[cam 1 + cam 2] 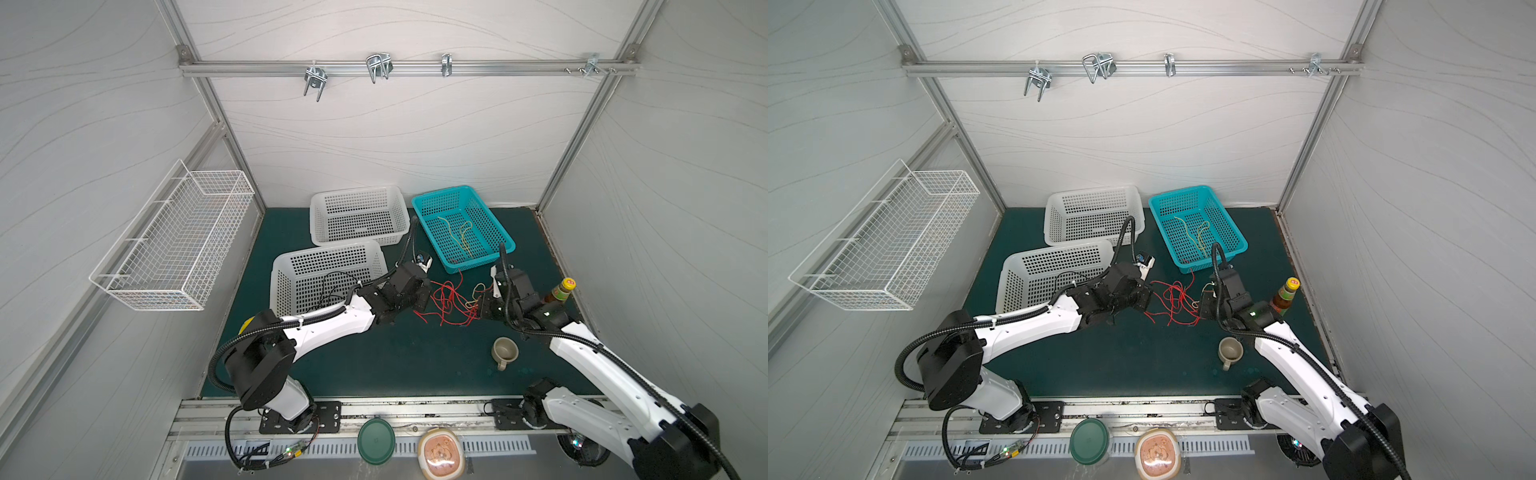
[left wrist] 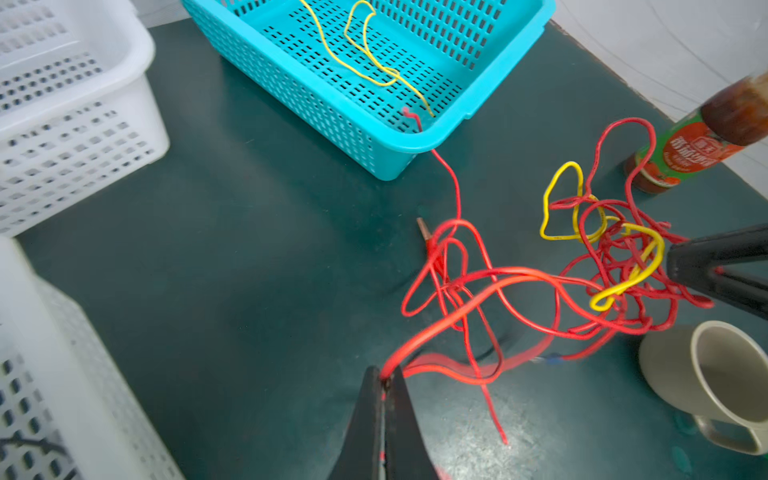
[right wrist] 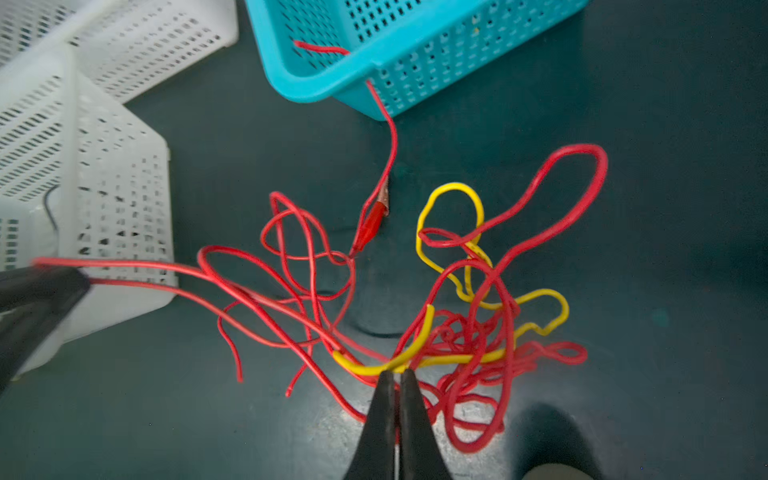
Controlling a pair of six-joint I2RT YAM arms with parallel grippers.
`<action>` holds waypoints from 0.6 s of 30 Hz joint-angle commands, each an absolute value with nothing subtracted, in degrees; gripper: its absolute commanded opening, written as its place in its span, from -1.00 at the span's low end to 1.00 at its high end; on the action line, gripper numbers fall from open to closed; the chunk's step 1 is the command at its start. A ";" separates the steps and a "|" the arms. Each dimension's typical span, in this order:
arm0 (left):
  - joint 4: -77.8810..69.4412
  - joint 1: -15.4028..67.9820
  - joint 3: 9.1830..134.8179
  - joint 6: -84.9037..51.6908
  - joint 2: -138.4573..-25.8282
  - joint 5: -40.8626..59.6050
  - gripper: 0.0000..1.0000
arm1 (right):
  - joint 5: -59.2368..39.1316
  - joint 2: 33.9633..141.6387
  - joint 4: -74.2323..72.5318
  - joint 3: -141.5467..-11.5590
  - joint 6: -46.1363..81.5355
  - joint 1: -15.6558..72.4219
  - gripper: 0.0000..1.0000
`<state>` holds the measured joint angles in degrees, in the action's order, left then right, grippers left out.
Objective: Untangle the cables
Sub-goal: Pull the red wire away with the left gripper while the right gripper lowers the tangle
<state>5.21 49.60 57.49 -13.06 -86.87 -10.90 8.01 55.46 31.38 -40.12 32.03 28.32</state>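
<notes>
The cables (image 1: 446, 301) (image 1: 1173, 301) are a loose knot of red wire with a yellow wire through it, held just above the green mat between my two grippers. My left gripper (image 2: 386, 376) (image 1: 417, 309) is shut on red strands at the knot's left side. My right gripper (image 3: 397, 372) (image 1: 478, 311) is shut on the dense part, pinching the yellow wire (image 3: 386, 365) with red strands. One red wire with a red clip (image 3: 370, 226) runs through the side of the teal basket (image 3: 332, 79). Another yellow wire (image 2: 365, 54) lies inside that basket.
Two white baskets (image 1: 359, 214) (image 1: 328, 278) stand left of the teal one, the nearer holding a thin black wire (image 1: 332, 286). A beige mug (image 1: 505, 352) and a sauce bottle (image 1: 560, 291) sit close to my right arm. A wire rack (image 1: 174, 241) hangs on the left wall.
</notes>
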 commanded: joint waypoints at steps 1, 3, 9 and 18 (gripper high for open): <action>4.89 49.48 57.99 -12.92 -83.86 -14.58 -1.00 | 9.77 56.17 30.83 -38.39 32.75 26.30 -1.00; 5.35 49.48 58.00 -12.34 -83.08 -15.05 -1.00 | 9.11 56.59 30.43 -37.67 32.61 25.23 -1.00; 6.58 49.39 57.57 -11.59 -80.44 -16.79 -1.00 | 8.78 57.58 30.40 -37.16 31.91 23.17 -0.97; 8.45 49.42 57.91 -10.55 -73.74 -15.49 -1.00 | 8.20 59.56 29.83 -36.29 31.43 21.28 -1.00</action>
<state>9.10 49.63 56.51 -11.25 -76.79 -14.81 7.44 58.76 29.76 -36.99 31.66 22.04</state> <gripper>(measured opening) 0.047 0.050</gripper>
